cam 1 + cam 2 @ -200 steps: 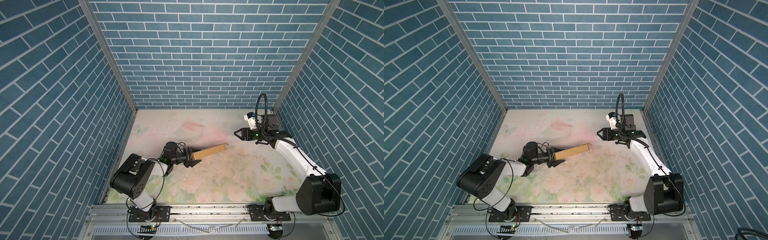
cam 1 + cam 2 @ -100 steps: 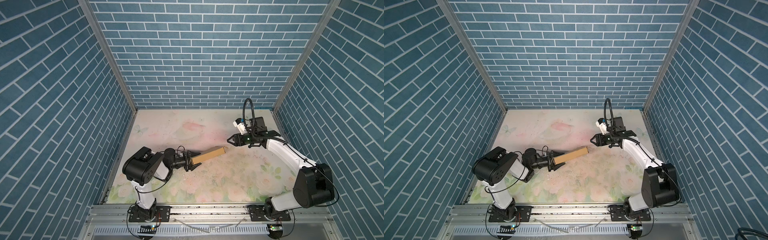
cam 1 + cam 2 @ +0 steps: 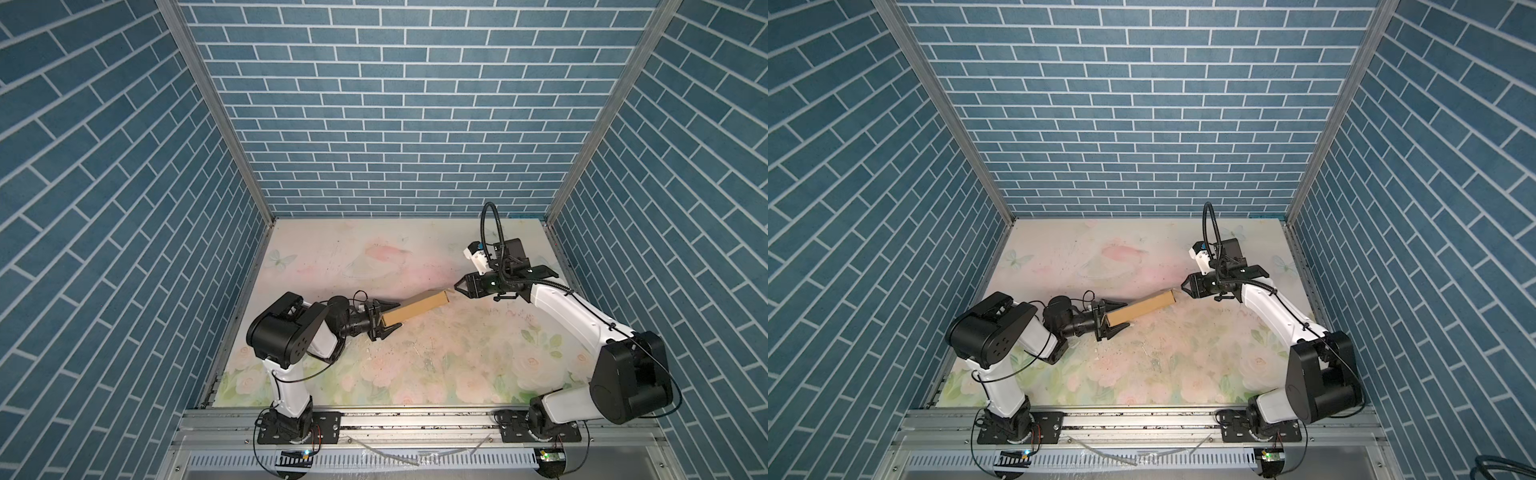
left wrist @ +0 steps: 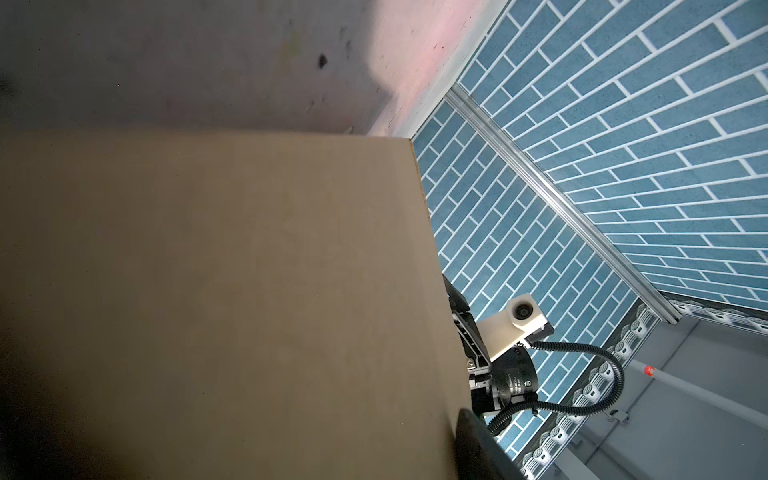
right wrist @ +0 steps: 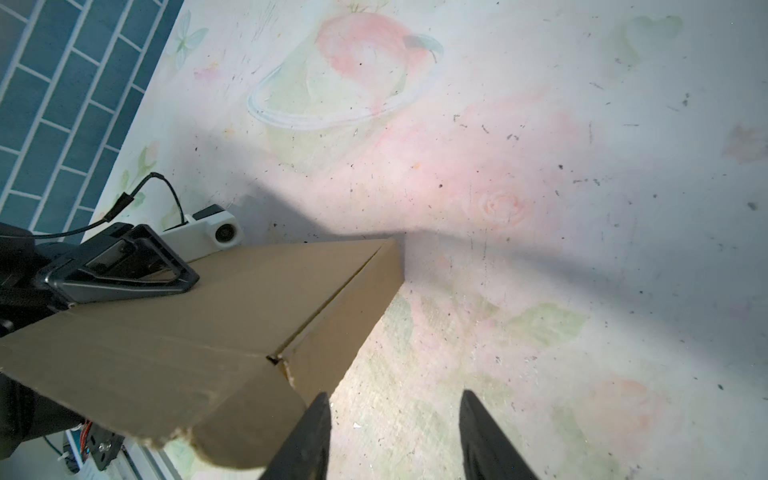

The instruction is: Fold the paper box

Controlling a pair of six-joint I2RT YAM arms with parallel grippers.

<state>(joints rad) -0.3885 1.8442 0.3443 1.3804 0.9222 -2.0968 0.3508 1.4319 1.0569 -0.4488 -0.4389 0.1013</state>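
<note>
While left gripper (image 3: 398, 316) clamps the paper box (image 3: 419, 308), likely light yet stiff, right gripper (image 5: 395, 395) gapes empty beside its grabbable free end.

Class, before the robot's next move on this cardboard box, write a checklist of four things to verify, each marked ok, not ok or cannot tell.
1. Left gripper clamped on the paper box's end: ok.
2. Right gripper open, nothing between its fingers: ok.
3. Box corner inside the right gripper's gap: not ok, it sits beside one finger.
4. Box resting on the table: cannot tell.
</note>
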